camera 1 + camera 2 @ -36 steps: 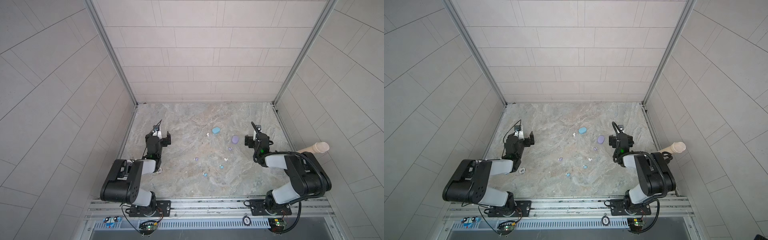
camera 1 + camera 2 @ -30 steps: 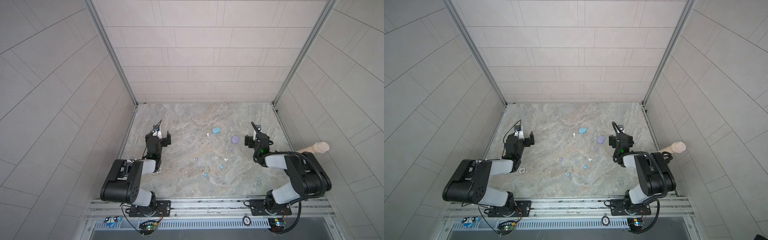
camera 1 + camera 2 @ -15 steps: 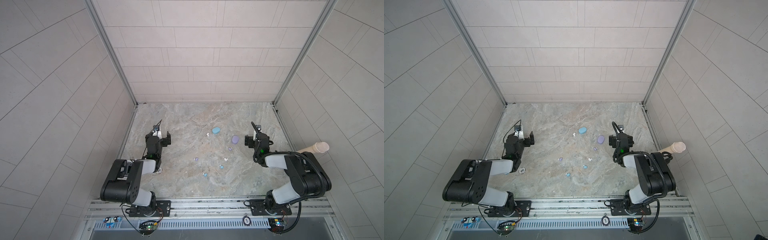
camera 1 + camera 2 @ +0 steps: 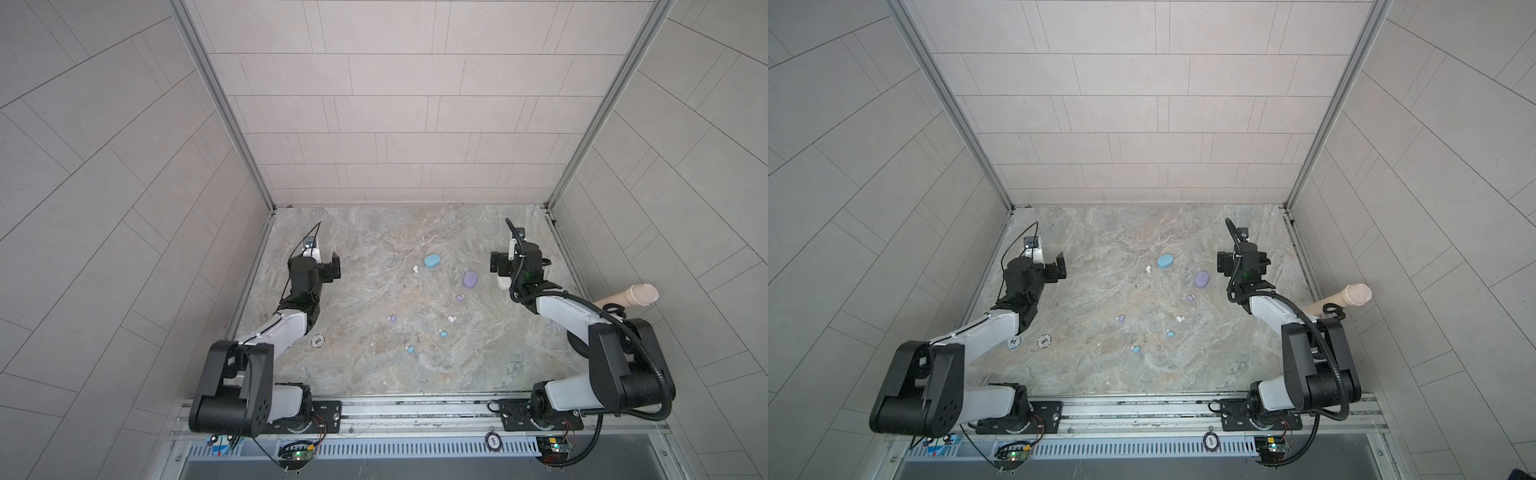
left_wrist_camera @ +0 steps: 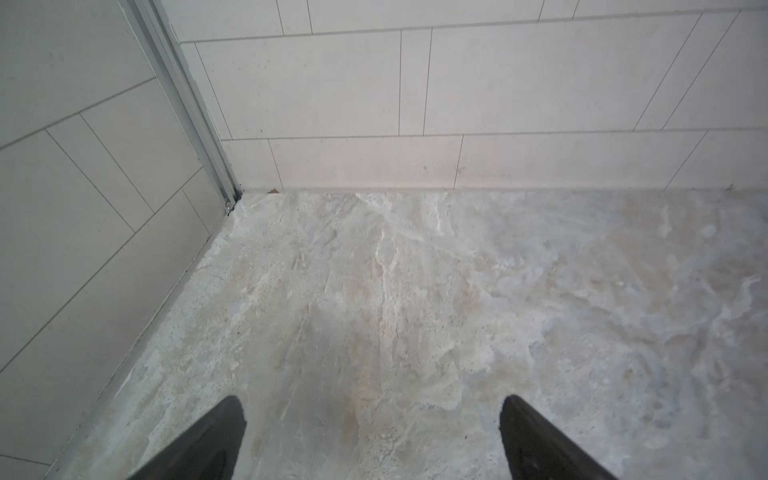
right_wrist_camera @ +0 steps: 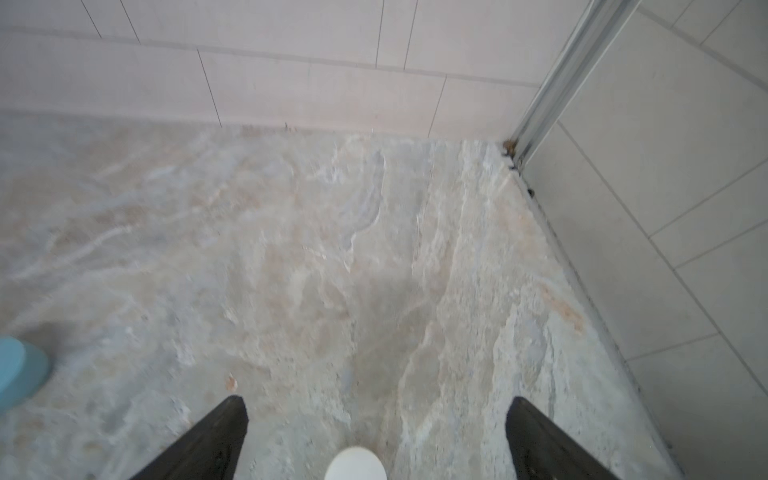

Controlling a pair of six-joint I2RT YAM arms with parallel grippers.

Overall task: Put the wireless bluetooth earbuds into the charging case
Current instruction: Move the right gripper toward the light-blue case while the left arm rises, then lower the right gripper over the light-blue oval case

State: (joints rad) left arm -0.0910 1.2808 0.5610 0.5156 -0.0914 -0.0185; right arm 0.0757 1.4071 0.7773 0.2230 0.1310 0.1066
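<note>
Three walls of pale grey-beige rectangular tiles close in the space: a back wall (image 4: 407, 124) with level courses, and a left wall (image 4: 104, 187) and a right wall (image 4: 685, 187) whose joints run slantwise in both top views. Bare metal corner posts (image 4: 222, 108) stand where the walls meet. The floor (image 4: 374, 374) is a marbled grey-and-tan stone-patterned slab. A metal rail (image 4: 415, 409) borders its near edge. The light is soft and even, and shadows are faint.

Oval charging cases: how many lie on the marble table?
3. The light blue oval plastic case lies midway across the marble table, the lilac oval case right of it, the white oval case beneath the right gripper, partly hidden from above.
</note>
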